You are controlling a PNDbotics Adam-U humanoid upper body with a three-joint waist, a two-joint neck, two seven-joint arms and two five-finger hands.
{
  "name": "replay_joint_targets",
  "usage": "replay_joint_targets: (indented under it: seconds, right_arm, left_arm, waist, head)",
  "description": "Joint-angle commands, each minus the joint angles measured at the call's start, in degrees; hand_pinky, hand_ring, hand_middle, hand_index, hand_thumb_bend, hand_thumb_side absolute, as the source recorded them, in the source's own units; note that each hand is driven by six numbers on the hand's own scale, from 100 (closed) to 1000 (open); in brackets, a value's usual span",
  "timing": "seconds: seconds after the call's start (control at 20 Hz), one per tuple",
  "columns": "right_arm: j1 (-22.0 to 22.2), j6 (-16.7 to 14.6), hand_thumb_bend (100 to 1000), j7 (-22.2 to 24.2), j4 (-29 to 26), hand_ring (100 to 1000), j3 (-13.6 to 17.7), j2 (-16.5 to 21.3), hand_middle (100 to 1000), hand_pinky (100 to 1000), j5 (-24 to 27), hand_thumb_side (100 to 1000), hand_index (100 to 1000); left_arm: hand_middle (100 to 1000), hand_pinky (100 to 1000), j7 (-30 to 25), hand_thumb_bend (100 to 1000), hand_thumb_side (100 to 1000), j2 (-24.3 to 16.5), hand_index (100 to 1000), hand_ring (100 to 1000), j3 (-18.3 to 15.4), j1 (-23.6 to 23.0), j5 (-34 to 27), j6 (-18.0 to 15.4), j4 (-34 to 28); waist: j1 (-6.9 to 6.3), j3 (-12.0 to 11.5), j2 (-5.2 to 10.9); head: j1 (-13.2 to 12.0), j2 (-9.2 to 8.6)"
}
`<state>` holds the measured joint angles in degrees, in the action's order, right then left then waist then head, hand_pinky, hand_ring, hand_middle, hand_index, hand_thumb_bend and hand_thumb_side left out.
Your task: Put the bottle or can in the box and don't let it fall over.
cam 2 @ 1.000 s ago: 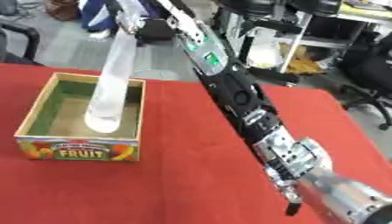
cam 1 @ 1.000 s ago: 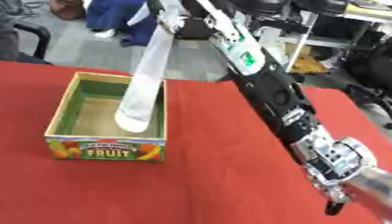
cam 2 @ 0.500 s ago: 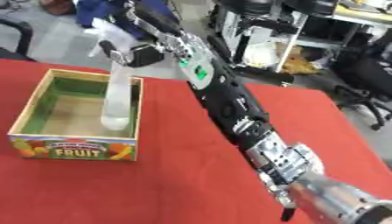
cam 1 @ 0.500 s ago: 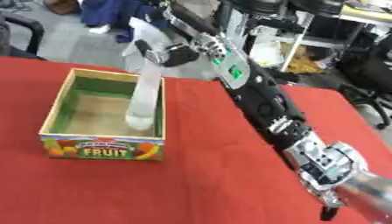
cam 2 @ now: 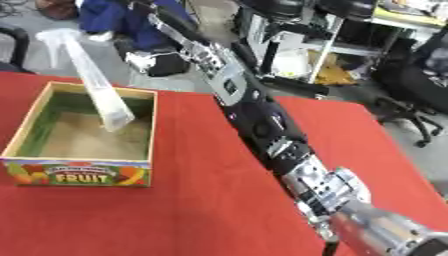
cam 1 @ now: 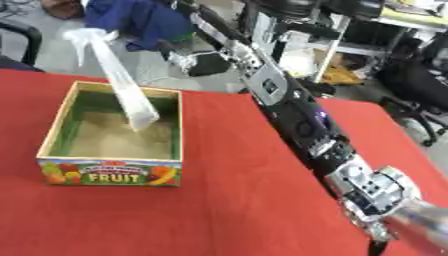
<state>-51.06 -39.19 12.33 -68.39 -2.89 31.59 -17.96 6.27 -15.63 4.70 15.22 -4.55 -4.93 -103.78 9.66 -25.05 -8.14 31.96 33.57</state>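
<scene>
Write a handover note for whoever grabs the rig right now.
Left hand: not in view.
Right hand: past the box's far edge, apart from the bottle.
Bottle: base inside the fruit box, body tilted, top leaning out to the far left.
Done: bottle is in the box.
Left: it is not upright and may tip over; probably regrasp and stand it straight.

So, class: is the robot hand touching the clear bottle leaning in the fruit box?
Apart. The left eye view shows the robot hand to the right of the tilted bottle, with grey floor showing between them.
</scene>
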Motion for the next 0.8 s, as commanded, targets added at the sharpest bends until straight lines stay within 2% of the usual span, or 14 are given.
replay_joint_targets:
  seconds: [0.05,0.1,0.15,0.25,0.4,0.45,0.5,0.65,0.8]
  right_arm:
    - [-0.08,-0.12,100,0.87,-2.32,1000,0.34,2.83,1000,950,3.07,527,1000]
    - [0.48,-0.15,100,0.90,-3.27,1000,0.27,3.37,1000,944,4.48,460,1000]
    - [1.23,-0.09,100,0.95,-4.44,1000,0.23,4.01,1000,931,6.02,439,1000]
    - [2.52,0.55,100,1.48,-6.75,1000,0.20,5.03,1000,931,9.03,439,1000]
    - [2.99,1.59,100,2.68,-8.17,1000,0.37,5.47,1000,931,11.09,439,1000]
    - [3.14,1.85,100,2.87,-8.37,1000,0.54,5.40,1000,847,11.48,524,1000]
    - [3.84,2.36,100,2.59,-8.74,1000,1.25,4.75,1000,843,12.06,529,1000]
    - [7.25,4.54,100,0.62,-10.82,1000,4.10,1.74,1000,832,14.29,529,1000]
    - [11.16,6.95,100,-1.77,-13.93,1000,4.28,-0.32,1000,823,16.71,528,1000]
  left_arm:
    - [515,704,0.53,558,578,-0.80,778,644,-0.69,0.27,-0.04,-0.15,-0.44]
    - [515,704,0.71,558,578,-0.75,778,644,-0.86,0.05,0.03,-0.17,-0.33]
    - [515,704,0.91,557,578,-0.69,778,644,-1.07,-0.21,0.11,-0.22,-0.23]
    - [515,704,1.26,557,578,-0.64,778,644,-1.37,-0.59,0.23,-0.34,-0.09]
    - [515,704,1.40,557,578,-0.62,778,644,-1.42,-0.69,0.30,-0.42,-0.02]
    - [515,703,1.48,556,577,-0.50,777,644,-1.54,-0.81,0.25,-0.41,0.06]
    - [515,703,1.87,556,577,0.06,777,644,-2.08,-1.28,0.18,-0.45,0.20]
    - [515,703,3.14,554,576,0.44,777,644,-3.42,-2.62,0.79,-0.72,0.24]
    - [514,703,4.62,556,576,0.36,776,644,-4.81,-4.23,1.58,-0.85,0.16]
  waist:
    - [-0.60,1.11,1.04]
    - [-0.63,1.76,1.05]
    - [-0.69,2.54,1.07]
    - [-0.77,3.51,1.11]
    - [-0.79,3.77,1.13]
    - [-0.85,3.91,1.06]
    - [-1.00,4.59,0.93]
    - [-1.27,8.00,0.89]
    - [-1.64,11.91,1.02]
  head:
    - [-0.41,-0.77]
    - [-0.85,-0.70]
    - [-1.39,-0.65]
    - [-2.09,-0.59]
    - [-2.28,-0.58]
    - [-2.58,-0.58]
    - [-3.40,-0.53]
    - [-6.63,0.25]
    - [-10.38,1.39]
